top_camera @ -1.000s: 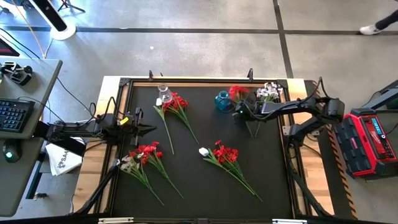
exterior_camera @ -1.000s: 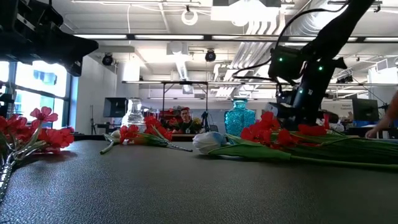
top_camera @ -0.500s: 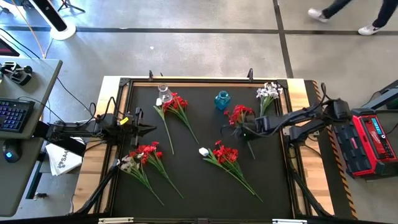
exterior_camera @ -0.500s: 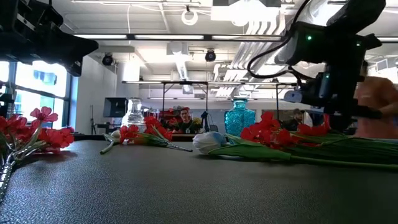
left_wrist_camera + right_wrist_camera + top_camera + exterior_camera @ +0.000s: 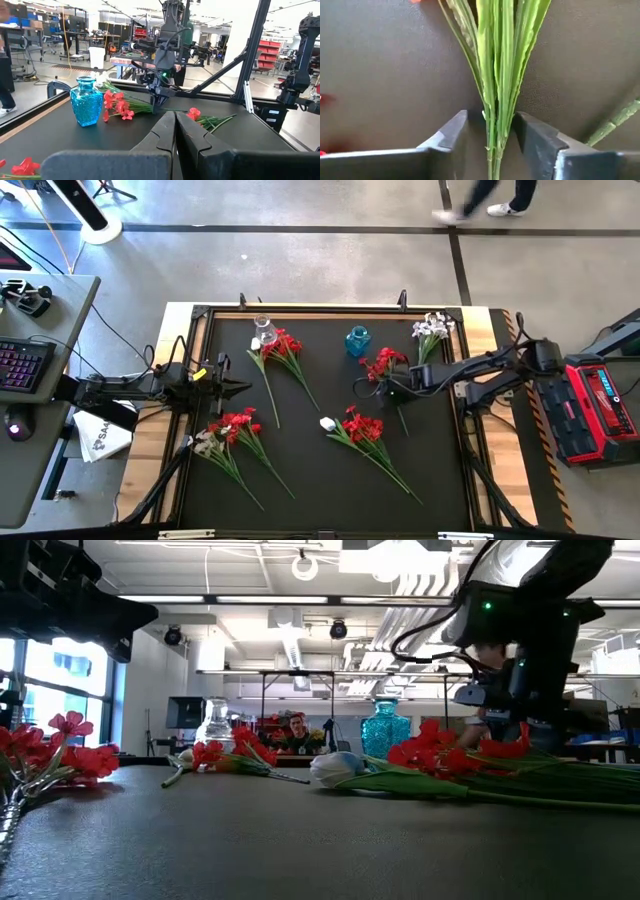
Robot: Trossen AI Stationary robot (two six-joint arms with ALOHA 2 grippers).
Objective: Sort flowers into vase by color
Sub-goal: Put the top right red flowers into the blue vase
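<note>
My right gripper (image 5: pixel 393 391) stands over the table's right half, open around a red-bloomed sprig (image 5: pixel 383 365) just near of the blue vase (image 5: pixel 357 340). Its green stems (image 5: pixel 403 420) run toward the near edge. The left wrist view shows this sprig (image 5: pixel 119 105) beside the blue vase (image 5: pixel 86 102). A white sprig (image 5: pixel 432 328) lies at the far right. Three other red bunches (image 5: pixel 283 346), (image 5: pixel 234 426), (image 5: pixel 362 426) lie flat on the mat, with a clear vase (image 5: pixel 264 330) at the far left. My left gripper (image 5: pixel 240 387) waits shut at the left edge. My right gripper has the red sprig's bundle of green stems (image 5: pixel 495 131) between its two open fingers (image 5: pixel 454 131), below the blooms. It comes from above, pointing down, fingers across the stems. The blooms (image 5: pixel 119 105) stay low by the mat; whether they are lifted clear cannot be told.
A single white bloom (image 5: pixel 327 423) lies near the middle beside the near red bunch. The black mat has a raised frame (image 5: pixel 330 310) all round. Bare mat lies between the blue vase and the clear vase. A person walks on the floor beyond the far edge.
My right gripper has moved from the far right, beside the blue vase and the white sprig, toward the near edge, carrying the red sprig with it. The white sprig has stayed at the far right. In the last half second the gripper has hardly moved.
</note>
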